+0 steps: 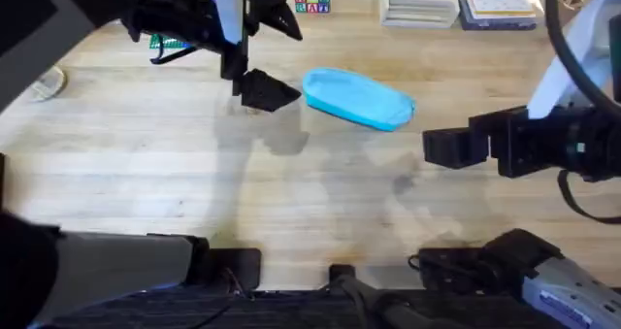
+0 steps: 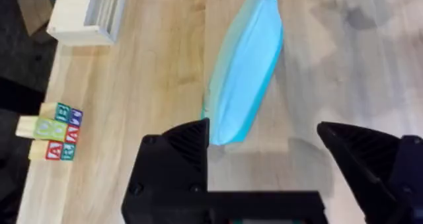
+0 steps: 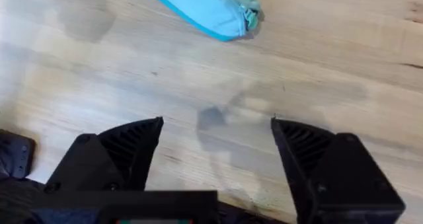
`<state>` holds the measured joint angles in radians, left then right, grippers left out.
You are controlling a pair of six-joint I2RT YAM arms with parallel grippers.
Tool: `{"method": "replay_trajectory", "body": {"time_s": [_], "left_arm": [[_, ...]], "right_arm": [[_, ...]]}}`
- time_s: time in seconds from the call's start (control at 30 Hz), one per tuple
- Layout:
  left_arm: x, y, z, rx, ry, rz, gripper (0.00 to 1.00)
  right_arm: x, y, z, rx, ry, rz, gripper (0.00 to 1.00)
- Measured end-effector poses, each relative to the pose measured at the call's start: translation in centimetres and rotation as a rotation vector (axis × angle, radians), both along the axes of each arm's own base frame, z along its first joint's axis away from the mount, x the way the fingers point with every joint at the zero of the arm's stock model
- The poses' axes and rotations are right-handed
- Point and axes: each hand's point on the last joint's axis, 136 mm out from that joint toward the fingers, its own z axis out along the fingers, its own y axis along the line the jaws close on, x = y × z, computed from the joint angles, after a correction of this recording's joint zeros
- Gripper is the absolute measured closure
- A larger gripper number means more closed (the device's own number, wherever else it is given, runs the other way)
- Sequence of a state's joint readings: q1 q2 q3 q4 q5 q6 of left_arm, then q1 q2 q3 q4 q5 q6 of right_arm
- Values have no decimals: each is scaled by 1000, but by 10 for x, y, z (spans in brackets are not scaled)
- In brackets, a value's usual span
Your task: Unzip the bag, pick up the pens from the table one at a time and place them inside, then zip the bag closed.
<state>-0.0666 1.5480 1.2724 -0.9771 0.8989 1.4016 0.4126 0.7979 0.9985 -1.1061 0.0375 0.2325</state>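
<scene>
While both hover wide open, left end effector [image 2: 264,151] nears bag [image 2: 244,72].

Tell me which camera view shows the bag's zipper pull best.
The right wrist view: the zipper pull shows at the end of the bag. The left wrist view shows the bag lengthwise, pull unclear. The overhead view shows the whole bag, with no zipper detail.

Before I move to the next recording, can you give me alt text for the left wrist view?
A light blue bag lies on the wooden table, just beyond the open left gripper. Lettered toy blocks and a pale tray sit off to one side.
</scene>
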Motion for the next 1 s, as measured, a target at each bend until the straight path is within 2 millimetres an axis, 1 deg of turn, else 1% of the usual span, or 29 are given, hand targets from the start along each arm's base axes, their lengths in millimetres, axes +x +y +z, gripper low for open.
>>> {"method": "replay_trajectory", "body": {"time_s": [0.13, 0.17, 0.27, 0.37, 0.63, 0.77, 1.0], "left_arm": [[-18, 8, 4, 52, 55, 37, 3], [-27, 14, 4, 93, 106, 84, 3], [-33, 18, 6, 110, 168, 150, 3], [-35, 20, 8, 104, 237, 222, 3], [-38, 22, 6, 81, 445, 401, 4], [-38, 23, 5, 72, 516, 471, 4], [-35, 32, -2, 103, 601, 605, 4]], "right_arm": [[0, 0, 0, 0, 0, 0, 4], [0, 0, 0, 0, 0, 0, 4], [0, 0, 0, 0, 0, 0, 5], [0, 0, 0, 0, 0, 0, 4], [0, 0, 0, 0, 0, 0, 3], [-1, 0, 0, -1, 3, 0, 5], [-1, 0, -1, -2, 5, 0, 3]]}}
